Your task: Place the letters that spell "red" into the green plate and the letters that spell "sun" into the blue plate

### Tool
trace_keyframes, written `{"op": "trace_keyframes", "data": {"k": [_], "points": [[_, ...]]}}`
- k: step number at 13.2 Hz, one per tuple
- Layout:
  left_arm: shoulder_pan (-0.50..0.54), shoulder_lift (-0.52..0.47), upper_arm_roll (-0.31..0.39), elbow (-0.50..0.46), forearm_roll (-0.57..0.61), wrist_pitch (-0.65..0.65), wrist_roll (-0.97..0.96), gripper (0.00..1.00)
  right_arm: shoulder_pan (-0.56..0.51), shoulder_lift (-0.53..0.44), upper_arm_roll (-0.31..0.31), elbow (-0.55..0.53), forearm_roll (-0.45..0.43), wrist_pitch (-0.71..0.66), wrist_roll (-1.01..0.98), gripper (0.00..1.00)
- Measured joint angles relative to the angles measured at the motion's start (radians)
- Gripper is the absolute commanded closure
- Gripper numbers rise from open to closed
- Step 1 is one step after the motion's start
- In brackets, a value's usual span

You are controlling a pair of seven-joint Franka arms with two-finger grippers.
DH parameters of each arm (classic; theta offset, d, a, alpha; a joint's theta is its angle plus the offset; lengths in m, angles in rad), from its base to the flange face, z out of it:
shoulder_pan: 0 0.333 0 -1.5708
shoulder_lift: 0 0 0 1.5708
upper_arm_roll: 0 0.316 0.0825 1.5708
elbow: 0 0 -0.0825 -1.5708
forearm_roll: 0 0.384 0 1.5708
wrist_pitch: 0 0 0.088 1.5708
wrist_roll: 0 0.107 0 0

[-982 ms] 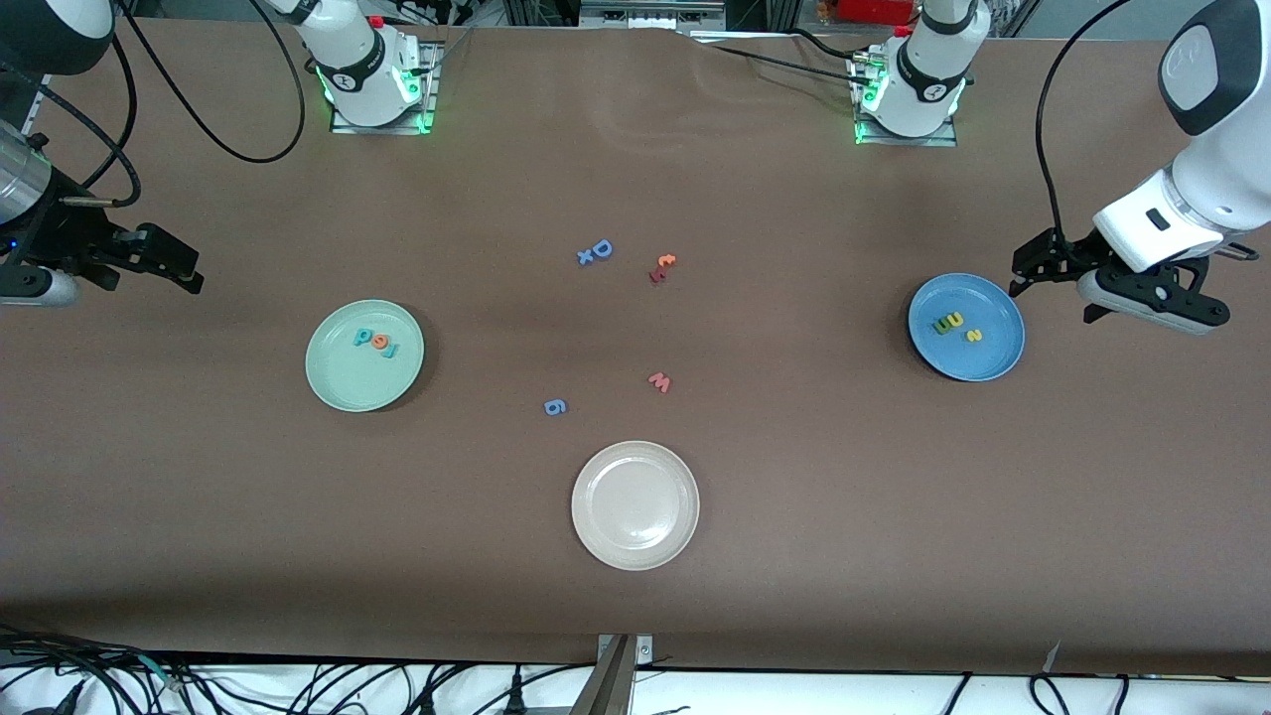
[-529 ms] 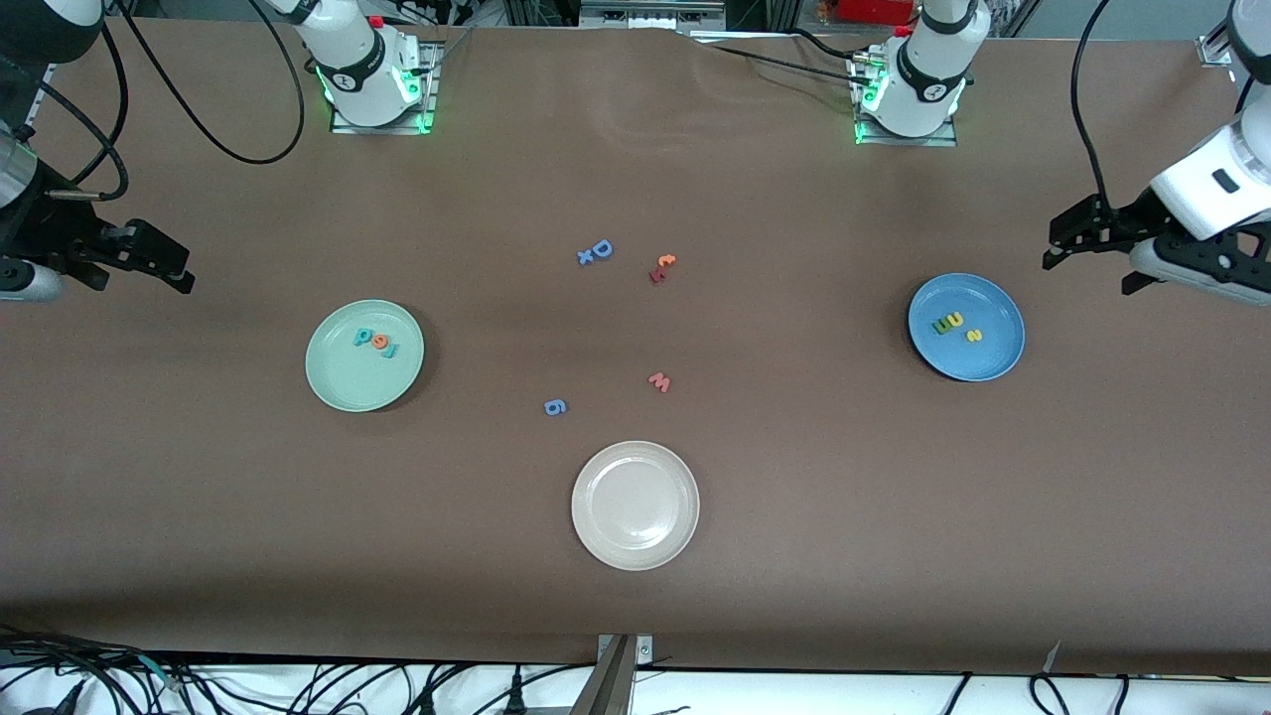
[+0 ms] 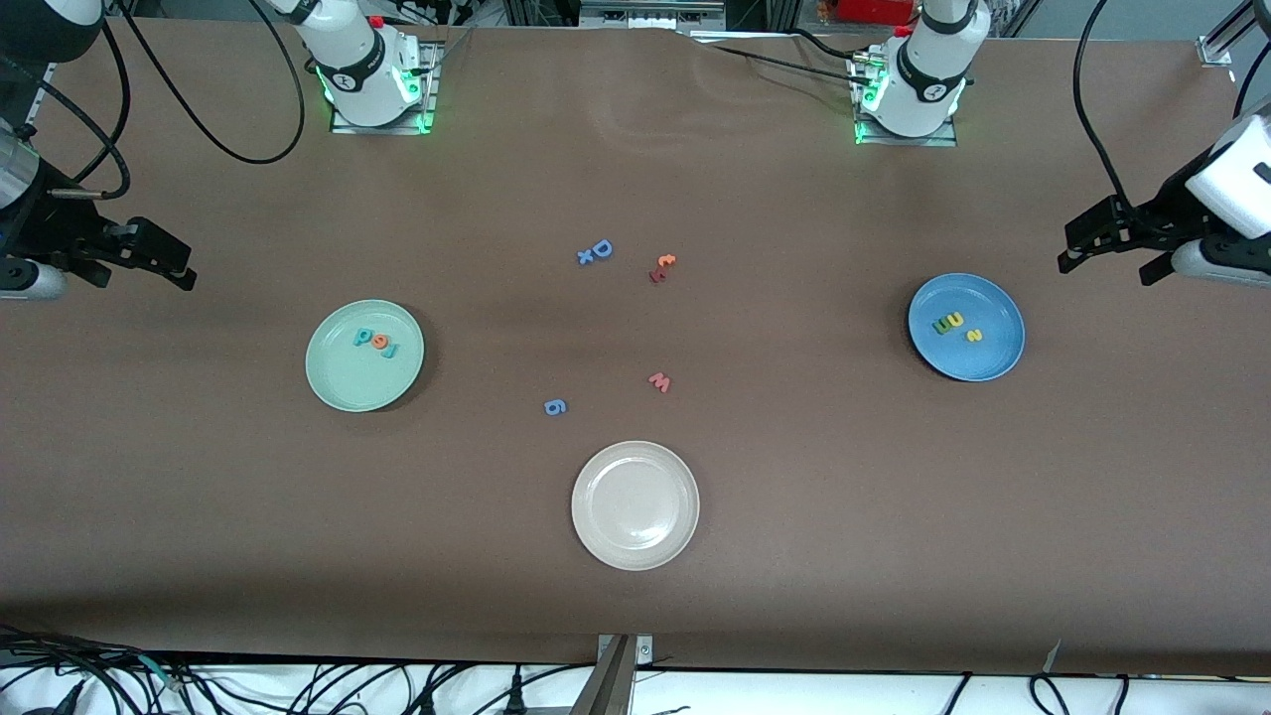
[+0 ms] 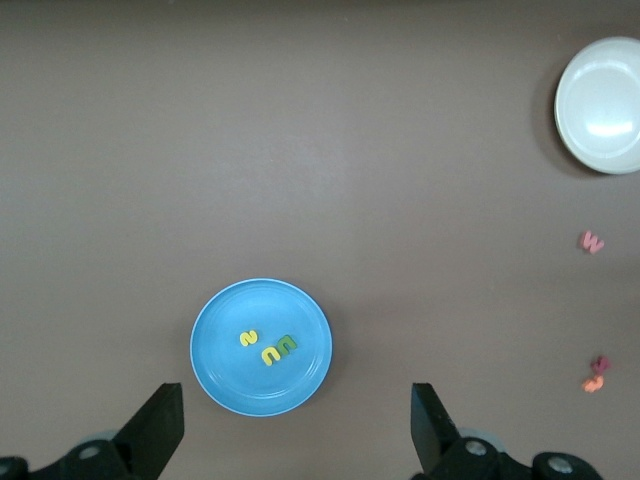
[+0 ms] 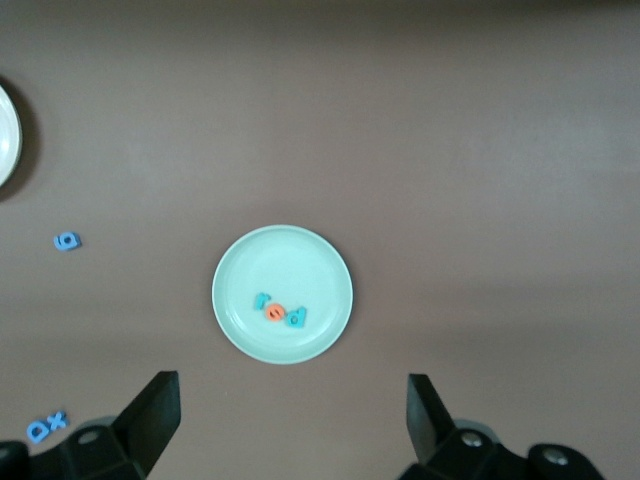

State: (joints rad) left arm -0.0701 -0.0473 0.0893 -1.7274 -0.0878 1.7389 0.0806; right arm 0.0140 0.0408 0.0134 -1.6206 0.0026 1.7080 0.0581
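The green plate (image 3: 357, 382) lies toward the right arm's end of the table. In it are a teal "r" (image 5: 262, 300), an orange "e" (image 5: 273, 313) and a teal "d" (image 5: 297, 318). The blue plate (image 3: 978, 359) lies toward the left arm's end. It holds a yellow "s" (image 4: 248, 338), a yellow arch letter (image 4: 271, 354) and a dark green arch letter (image 4: 287, 344). My left gripper (image 3: 1112, 253) hangs open and empty over bare table beside the blue plate (image 4: 240, 380). My right gripper (image 3: 144, 278) hangs open and empty over bare table beside the green plate (image 5: 290, 260).
A beige-white plate (image 3: 635, 541) sits mid-table, nearest the front camera. Loose letters lie between the plates: a blue "D" with a small "x" (image 3: 596, 251), a red and orange pair (image 3: 661, 267), a red "w" (image 3: 659, 381) and a blue "6" (image 3: 555, 406).
My left gripper has drawn away from the blue plate toward the left arm's end of the table. My right gripper has barely moved. The letters and plates have not moved.
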Motion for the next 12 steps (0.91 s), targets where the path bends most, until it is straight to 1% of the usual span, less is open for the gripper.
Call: {"op": "trace_keyframes", "data": {"k": [4, 7, 10, 12], "points": [[0.000, 0.002, -0.001, 0.016, 0.000, -0.012, -0.090, 0.00, 0.000, -0.007, 0.000, 0.000, 0.000, -0.027, -0.001, 0.00], [0.000, 0.013, 0.000, 0.034, 0.000, -0.014, -0.101, 0.00, 0.001, -0.008, 0.000, 0.000, 0.000, -0.030, -0.001, 0.00], [0.000, 0.027, 0.000, 0.080, 0.000, -0.014, -0.106, 0.00, 0.001, -0.008, 0.001, 0.000, 0.000, -0.030, -0.001, 0.00], [0.000, 0.028, 0.000, 0.092, 0.002, -0.015, -0.108, 0.00, 0.001, -0.008, 0.002, 0.000, 0.000, -0.031, -0.001, 0.00]]}}
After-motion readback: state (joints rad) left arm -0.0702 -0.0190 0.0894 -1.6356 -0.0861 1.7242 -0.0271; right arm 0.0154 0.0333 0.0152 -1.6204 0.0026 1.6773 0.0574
